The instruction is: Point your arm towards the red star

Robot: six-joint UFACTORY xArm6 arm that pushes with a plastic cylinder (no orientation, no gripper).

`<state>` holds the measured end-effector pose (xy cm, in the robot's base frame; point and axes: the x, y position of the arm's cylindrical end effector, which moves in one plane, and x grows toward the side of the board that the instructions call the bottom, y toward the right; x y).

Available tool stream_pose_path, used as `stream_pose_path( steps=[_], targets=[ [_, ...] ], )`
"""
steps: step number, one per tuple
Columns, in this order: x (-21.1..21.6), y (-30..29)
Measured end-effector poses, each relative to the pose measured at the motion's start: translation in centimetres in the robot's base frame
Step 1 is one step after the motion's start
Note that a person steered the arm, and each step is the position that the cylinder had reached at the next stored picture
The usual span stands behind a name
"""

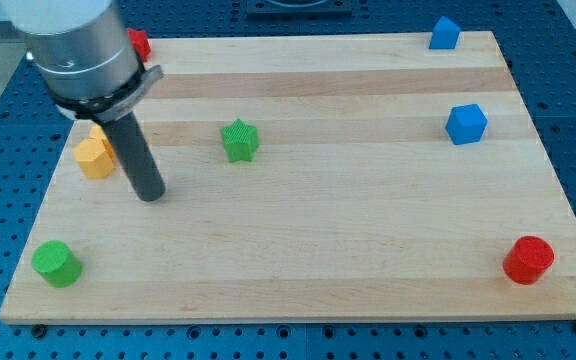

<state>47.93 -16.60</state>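
Observation:
A red block [140, 43] sits at the board's top left corner, mostly hidden behind my arm's grey body, so its shape cannot be made out. My tip [151, 196] rests on the wooden board [348, 230] in its left part, well below that red block. The tip is just right of a yellow block [92, 159] and left of the green star [239, 140]. A red cylinder [527, 260] stands at the bottom right corner, far from the tip.
A second yellow block [101, 134] shows partly behind the rod, touching the first. A green cylinder [56, 263] stands at the bottom left. A blue block [444, 33] is at the top right edge and a blue cube [465, 123] is below it.

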Motion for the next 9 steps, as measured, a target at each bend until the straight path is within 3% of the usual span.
stream_pose_path(
  steps=[1,2,4,7,9],
  targets=[
    [-0.1,7.4],
    [-3.9,13.9],
    [-16.6,17.7],
    [-28.7,5.8],
    [-28.8,1.5]
  ],
)
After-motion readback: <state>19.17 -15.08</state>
